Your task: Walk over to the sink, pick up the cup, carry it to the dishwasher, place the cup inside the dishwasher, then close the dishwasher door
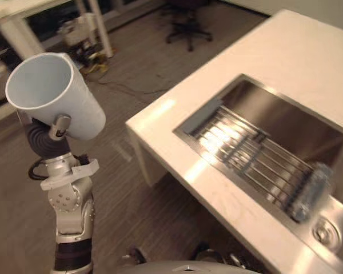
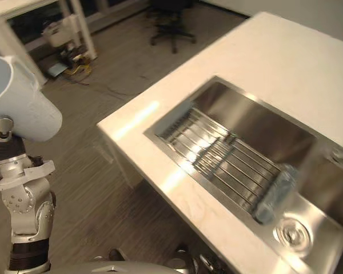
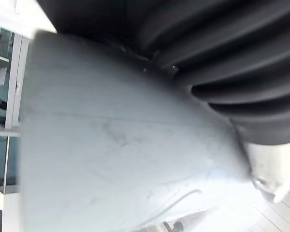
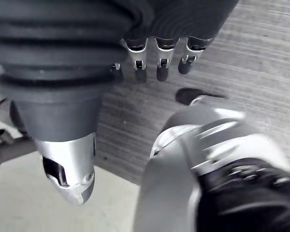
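Observation:
A pale blue cup is held up at the left, tilted with its open mouth facing up and toward me. My left hand is under it, thumb pressed on the cup's wall and the other fingers hidden behind it. Close up in the left wrist view, the cup lies against the hand's dark cover. The steel sink is set into a white counter to the right of the cup, well apart from it. My right hand hangs over the floor with relaxed fingers and holds nothing.
A wire rack lies in the sink with a blue-grey plastic end piece on it and a drain near the front. An office chair and a white table with clutter stand on the far carpet.

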Robot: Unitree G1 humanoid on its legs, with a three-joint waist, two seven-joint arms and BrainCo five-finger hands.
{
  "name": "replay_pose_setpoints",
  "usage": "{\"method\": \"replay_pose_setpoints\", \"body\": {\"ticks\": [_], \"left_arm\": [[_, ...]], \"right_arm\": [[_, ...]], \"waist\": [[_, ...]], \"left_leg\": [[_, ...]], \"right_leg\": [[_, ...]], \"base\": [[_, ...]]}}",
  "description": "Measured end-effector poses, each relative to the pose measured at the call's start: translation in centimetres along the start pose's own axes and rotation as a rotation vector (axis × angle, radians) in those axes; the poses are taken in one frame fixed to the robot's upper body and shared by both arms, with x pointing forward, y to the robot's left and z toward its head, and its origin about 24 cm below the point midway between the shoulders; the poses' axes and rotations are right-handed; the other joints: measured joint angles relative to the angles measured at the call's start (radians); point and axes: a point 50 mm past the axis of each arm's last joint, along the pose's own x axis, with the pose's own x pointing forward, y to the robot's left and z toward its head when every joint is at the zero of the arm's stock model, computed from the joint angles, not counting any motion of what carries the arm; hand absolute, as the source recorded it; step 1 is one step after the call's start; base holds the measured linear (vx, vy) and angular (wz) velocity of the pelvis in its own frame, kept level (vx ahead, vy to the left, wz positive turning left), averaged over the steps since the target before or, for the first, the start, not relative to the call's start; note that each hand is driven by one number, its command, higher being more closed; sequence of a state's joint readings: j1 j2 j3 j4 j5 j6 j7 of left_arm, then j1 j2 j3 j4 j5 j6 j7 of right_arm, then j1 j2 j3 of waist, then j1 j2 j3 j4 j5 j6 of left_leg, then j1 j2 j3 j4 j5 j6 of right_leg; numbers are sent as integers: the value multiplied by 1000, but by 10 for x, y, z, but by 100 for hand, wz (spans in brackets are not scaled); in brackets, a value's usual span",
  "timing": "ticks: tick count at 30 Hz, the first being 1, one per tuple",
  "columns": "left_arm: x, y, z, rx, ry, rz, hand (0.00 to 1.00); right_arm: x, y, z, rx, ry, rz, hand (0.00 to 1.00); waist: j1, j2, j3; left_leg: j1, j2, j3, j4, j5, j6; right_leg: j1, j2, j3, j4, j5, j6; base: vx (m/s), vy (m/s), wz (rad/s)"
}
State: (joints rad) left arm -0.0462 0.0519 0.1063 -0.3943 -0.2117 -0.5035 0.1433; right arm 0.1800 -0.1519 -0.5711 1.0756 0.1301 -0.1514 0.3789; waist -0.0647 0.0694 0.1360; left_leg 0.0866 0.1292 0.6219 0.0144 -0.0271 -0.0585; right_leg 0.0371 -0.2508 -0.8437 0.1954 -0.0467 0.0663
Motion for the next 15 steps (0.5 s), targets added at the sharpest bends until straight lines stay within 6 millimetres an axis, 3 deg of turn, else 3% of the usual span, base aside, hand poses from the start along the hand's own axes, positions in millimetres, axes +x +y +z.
{"method": "replay_pose_setpoints", "body": {"ticks": [1, 2, 3, 4, 5, 7, 8, 9, 10, 11, 12, 13, 15], "left_arm": [[-2, -2, -2, -13, 16, -4, 100], [-7, -5, -5, -26, 46, -10, 100], [-12, -2, -5, -27, 73, -1, 100], [-13, 0, -6, -21, 84, 2, 100], [-14, 1, -5, -9, 89, -20, 100], [-26, -9, -15, -52, 161, -34, 100], [-33, -22, -23, -94, 208, -91, 100], [-37, -30, -27, -114, 229, -132, 100], [-40, -33, -30, -120, 240, -148, 100], [-42, -32, -35, -112, 254, -148, 100], [-43, -29, -38, -97, 267, -129, 100], [-45, -26, -42, -84, 288, -108, 100], [-47, -32, -44, -96, 301, -133, 100]], "right_arm": [[1, -1, 3, -3, -2, -1, 0], [2, -1, 5, 29, -10, -6, 0], [3, 3, 2, 35, 8, 6, 0], [4, 8, -2, 38, 30, 24, 0], [4, 14, -9, 48, 54, 42, 0], [-3, 4, -15, 46, 68, 18, 0], [-10, -4, -23, 36, 86, 0, 0], [-14, -8, -28, 37, 101, -11, 0], [-16, -5, -34, 42, 112, -6, 0], [-17, 1, -42, 49, 123, 12, 0], [-18, 9, -50, 61, 136, 22, 0], [-16, 24, -56, 43, 148, 63, 0], [-18, 37, -67, 37, 179, 93, 0]], "waist": [[1, 10, 1], [11, 21, 10], [13, 20, 16], [16, 16, 14], [21, -31, 16], [18, -25, 21], [-6, -9, 13], [-15, -2, 12], [-20, 7, 9], [-21, -5, 14], [-17, -21, 17], [-19, -42, 26], [-46, -54, 24]], "left_leg": [[14, -3, -23, -41, 16, -12], [41, -2, -53, -70, 22, -10], [56, -6, -79, -68, 20, -7], [56, -8, -91, -67, 17, -9], [53, -43, -128, -63, 0, -14], [9, -51, -206, 16, -35, 13], [-38, -55, -304, 90, -68, 35], [-49, -58, -368, 111, -79, 39], [-55, -51, -415, 114, -81, 44], [-53, -53, -453, 105, -84, 40], [-51, -55, -464, 100, -83, 41], [-51, -54, -485, 104, -86, 38], [-69, -50, -536, 113, -94, 25]], "right_leg": [[2, -10, -21, 44, -10, -14], [-12, -65, -41, 196, -36, -50], [-46, -112, -40, 306, -100, -42], [-47, -96, -30, 249, -99, -33], [-34, -111, 0, 211, -63, -89], [-65, -126, 194, 276, -44, -142], [-92, -108, 377, 331, -18, -183], [-108, -78, 504, 361, -55, -149], [-108, -12, 612, 331, -133, -88], [-128, 67, 700, 282, -185, -66], [-164, 118, 745, 256, -192, -58], [-246, 189, 831, 244, -184, -50], [-313, 254, 975, 200, -150, -35]], "base": [[101, 134, 133], [25, 52, 94], [-3, -11, 77], [-29, -101, 79], [-17, -68, 88], [10, -2, 131], [51, 47, 179], [70, 3, 193], [51, -57, 147], [15, -86, 105], [11, -128, 78], [33, -130, 47], [57, -197, 82]]}}
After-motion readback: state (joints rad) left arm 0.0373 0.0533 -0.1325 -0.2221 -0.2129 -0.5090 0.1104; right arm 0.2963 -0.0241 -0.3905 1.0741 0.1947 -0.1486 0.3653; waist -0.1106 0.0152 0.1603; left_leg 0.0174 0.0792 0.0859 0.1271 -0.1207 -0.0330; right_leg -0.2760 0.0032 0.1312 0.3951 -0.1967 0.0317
